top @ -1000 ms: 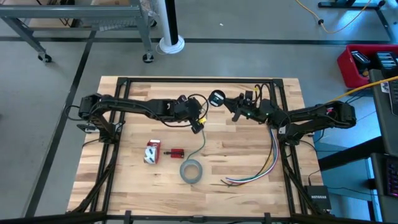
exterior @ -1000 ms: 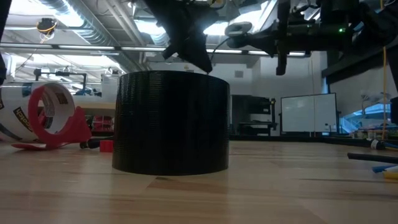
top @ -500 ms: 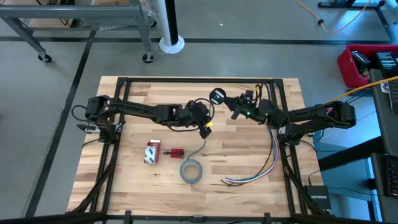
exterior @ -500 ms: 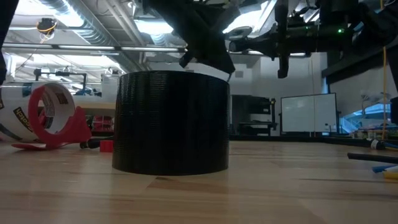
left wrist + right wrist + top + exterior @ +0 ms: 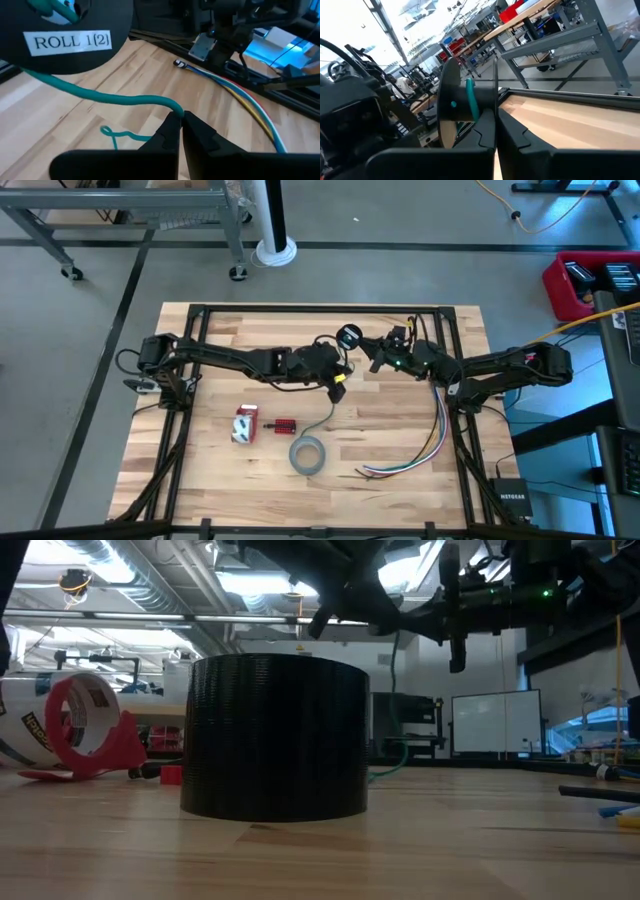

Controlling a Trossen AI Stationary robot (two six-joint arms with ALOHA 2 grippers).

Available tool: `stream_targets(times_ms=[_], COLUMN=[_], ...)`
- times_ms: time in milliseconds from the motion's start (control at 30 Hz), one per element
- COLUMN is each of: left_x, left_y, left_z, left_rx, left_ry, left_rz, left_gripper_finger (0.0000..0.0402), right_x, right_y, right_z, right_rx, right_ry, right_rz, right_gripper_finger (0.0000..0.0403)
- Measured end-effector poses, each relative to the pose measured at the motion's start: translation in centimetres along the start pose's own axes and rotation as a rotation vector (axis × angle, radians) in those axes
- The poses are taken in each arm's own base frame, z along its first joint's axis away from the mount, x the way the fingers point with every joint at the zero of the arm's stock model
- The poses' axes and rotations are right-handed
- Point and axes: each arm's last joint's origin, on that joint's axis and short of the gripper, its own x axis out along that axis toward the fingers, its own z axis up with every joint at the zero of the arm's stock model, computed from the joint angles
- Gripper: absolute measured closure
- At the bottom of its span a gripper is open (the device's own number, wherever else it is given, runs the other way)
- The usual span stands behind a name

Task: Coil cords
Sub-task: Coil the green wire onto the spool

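left gripper (image 5: 179, 117): fingers closed, pinching the cord (image 5: 125, 98), table centre toward 12 o'clock
right gripper (image 5: 495, 120): clamped shut on the spool (image 5: 451, 107), just at 3 o'clock of the left gripper
cord: teal in wrist view, runs from spool through left fingers; slack trails toward 6 o'clock to the tape roll (image 5: 307, 454)
spool: dark disc, labelled "ROLL 1(2)", lifted off the table (image 5: 400, 420)
multicoloured wires (image 5: 425, 448): 4 o'clock side
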Motion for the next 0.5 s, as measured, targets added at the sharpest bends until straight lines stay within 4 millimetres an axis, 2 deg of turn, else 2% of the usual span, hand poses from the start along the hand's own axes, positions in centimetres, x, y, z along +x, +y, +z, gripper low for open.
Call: stream_targets(times_ms=[500], left_x=[1.4], left_y=[0.0], left_z=[-0.9], left_rx=[-0.068], left_ry=[0.011], left_rz=[-0.035], left_gripper_finger=[0.0401], right_x=[0.0], right_y=[0.0], right_z=[0.0], right_rx=[0.024], right_ry=[0.002], right_rz=[0.004], right_gripper_finger=[0.0401])
